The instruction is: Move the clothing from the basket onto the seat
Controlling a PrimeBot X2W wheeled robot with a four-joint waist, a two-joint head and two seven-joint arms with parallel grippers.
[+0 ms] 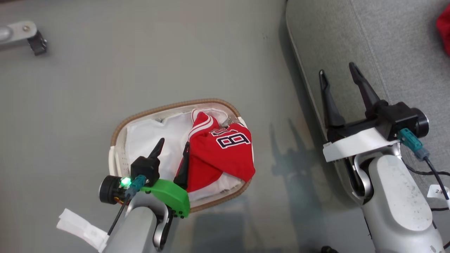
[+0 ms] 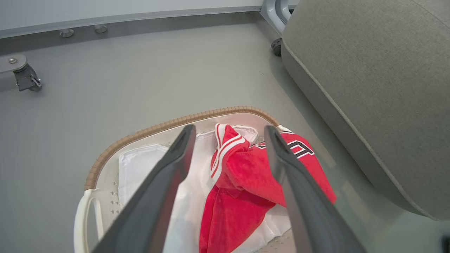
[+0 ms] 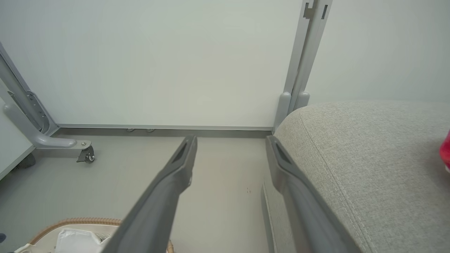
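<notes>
The red garment with white striped trim and lettering lies bunched in the right half of the basket [image 1: 147, 114], on a white liner sheet [image 1: 154, 137]. My left gripper [image 1: 173, 144] hangs open over the basket, its right finger by the garment's left edge. From the left wrist, the garment [image 2: 246, 172] shows between and below the open fingers, over the basket's brown rim [image 2: 147, 131]. My right gripper [image 1: 338, 75] stands open above the left edge of the grey seat [image 1: 386, 52]. A plain red garment [image 1: 443, 28] lies on the seat at the far right edge, also red fabric [image 3: 445, 154].
The basket stands on a grey floor [image 1: 140, 63]. A caster foot of a metal frame [image 1: 33, 40] sits at the far left. A white wall panel with grey posts [image 3: 302, 59] stands behind the seat. White tape [image 1: 82, 228] hangs off my left forearm.
</notes>
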